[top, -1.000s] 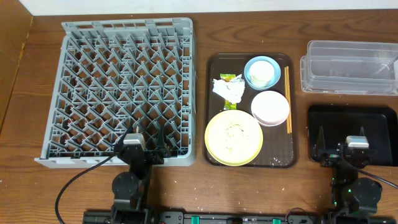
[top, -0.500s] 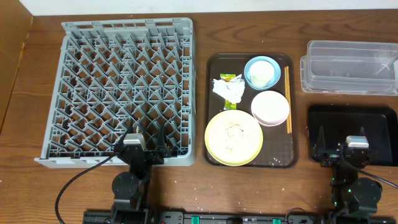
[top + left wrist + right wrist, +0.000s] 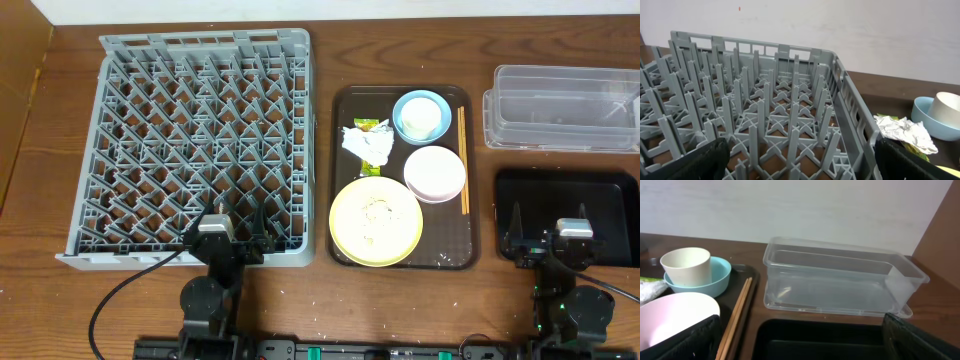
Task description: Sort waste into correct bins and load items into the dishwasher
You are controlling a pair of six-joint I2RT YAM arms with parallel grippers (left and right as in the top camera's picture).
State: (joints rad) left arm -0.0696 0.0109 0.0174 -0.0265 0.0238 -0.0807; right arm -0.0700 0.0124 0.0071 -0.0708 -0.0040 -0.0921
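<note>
Currently both hands gape wide and empty along the bottom edge.
Left hand (image 3: 238, 228) sits at the grey rack (image 3: 190, 150)'s lower edge; right hand (image 3: 555, 240) at the black tray (image 3: 565, 195)'s, below the clear tub (image 3: 560, 72). Wrapper (image 3: 366, 143), cup (image 3: 420, 115) in blue bowl (image 3: 403, 105), pink bowl (image 3: 434, 172), yellow plate (image 3: 350, 235) and chopsticks (image 3: 462, 160) lie on the centre brown tray (image 3: 345, 105).

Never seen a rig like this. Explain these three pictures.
Two robot arms sit at a table. One picture looks down from above; the other two come from cameras on each wrist. The left gripper and right gripper are open, holding nothing. On the left is a square grey plastic dish rack. A dark brown tray holds a round yellow plate, a small white cup inside a light blue bowl, a pale pink bowl, thin wooden chopsticks and a crumpled white wrapper. On the right are a clear plastic tub and a shallow black tray.
</note>
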